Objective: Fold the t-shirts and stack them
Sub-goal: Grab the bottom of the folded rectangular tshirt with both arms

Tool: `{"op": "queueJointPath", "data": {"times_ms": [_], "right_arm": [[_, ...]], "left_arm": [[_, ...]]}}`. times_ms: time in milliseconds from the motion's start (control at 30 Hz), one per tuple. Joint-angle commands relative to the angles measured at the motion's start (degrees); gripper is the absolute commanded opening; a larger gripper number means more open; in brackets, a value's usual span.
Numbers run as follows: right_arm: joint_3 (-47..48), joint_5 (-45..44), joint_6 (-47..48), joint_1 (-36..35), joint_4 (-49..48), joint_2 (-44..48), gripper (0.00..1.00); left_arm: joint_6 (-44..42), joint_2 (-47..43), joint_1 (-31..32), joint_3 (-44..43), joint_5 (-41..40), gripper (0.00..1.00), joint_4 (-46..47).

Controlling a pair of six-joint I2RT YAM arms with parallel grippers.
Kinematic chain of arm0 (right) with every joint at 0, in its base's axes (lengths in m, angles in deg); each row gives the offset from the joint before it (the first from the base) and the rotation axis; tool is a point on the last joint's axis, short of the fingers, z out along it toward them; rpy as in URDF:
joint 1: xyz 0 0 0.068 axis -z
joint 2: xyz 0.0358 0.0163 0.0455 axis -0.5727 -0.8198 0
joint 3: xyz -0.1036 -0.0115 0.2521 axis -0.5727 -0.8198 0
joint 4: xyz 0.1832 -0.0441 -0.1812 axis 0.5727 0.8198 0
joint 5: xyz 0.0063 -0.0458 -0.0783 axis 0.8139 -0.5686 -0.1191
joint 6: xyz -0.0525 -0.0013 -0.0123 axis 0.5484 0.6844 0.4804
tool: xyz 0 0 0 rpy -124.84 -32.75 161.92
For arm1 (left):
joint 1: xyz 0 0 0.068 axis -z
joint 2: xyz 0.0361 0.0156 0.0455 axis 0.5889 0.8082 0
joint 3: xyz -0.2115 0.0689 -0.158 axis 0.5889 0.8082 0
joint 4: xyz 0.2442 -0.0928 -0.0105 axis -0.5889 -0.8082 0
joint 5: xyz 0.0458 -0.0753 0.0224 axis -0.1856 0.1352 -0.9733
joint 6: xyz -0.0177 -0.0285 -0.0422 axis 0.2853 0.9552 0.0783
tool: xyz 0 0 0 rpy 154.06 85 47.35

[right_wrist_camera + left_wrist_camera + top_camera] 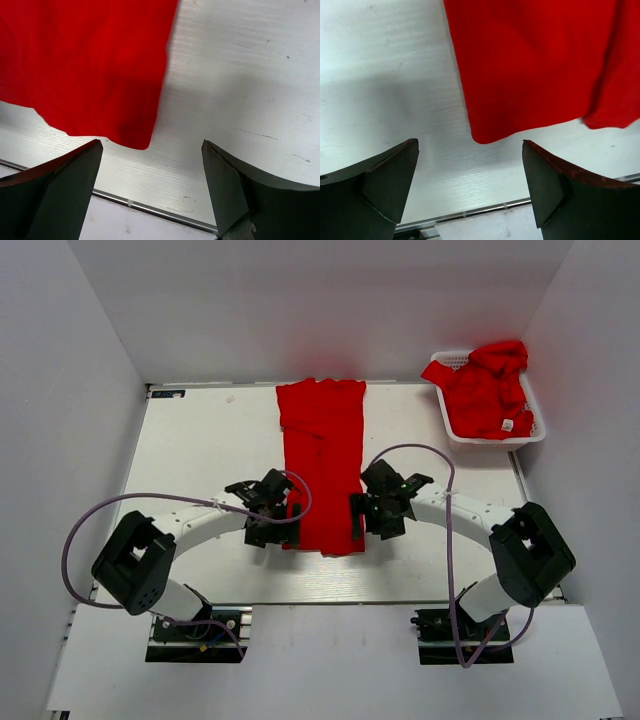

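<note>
White walls (300, 300) box in a white table (200, 440). A red t-shirt (322, 465), folded lengthwise into a long narrow strip, lies flat along the table's middle, running from the far edge towards the arms. The left gripper (470, 152) hangs over the strip's near left corner and the right gripper (152, 151) over its near right corner. Both have their dark fingers (385, 185) spread wide and hold nothing. In the far right corner a white lattice basket (490, 439) holds more crumpled red t-shirts (490, 390), one showing a small white tag (507, 425).
</note>
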Motion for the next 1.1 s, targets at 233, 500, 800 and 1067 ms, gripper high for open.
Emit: {"op": "queueJointPath", "data": {"times_ms": [233, 500, 800, 1067], "right_arm": [[-0.4, 3.7, 1.2, -0.2, -1.9, -2.9, 0.79], [-0.6, 5.7, 1.0, -0.1, -3.0, -6.0, 0.52], [-0.6, 6.3, 1.3, -0.2, -3.2, -5.8, 0.00], [-0.9, 7.4, 2.7, -0.3, -3.8, -2.7, 0.00]], "left_arm": [[0.1, 4.3, 1.0, -0.5, -0.1, 0.81, 6.2], [0.1, 7.3, 2.2, -0.7, -0.1, 0.49, 4.1], [2.3, 6.6, 2.7, -2.6, 0.5, 0.20, -0.3], [2.3, 5.4, 3.2, -7.4, 0.0, 0.00, -3.0]]}}
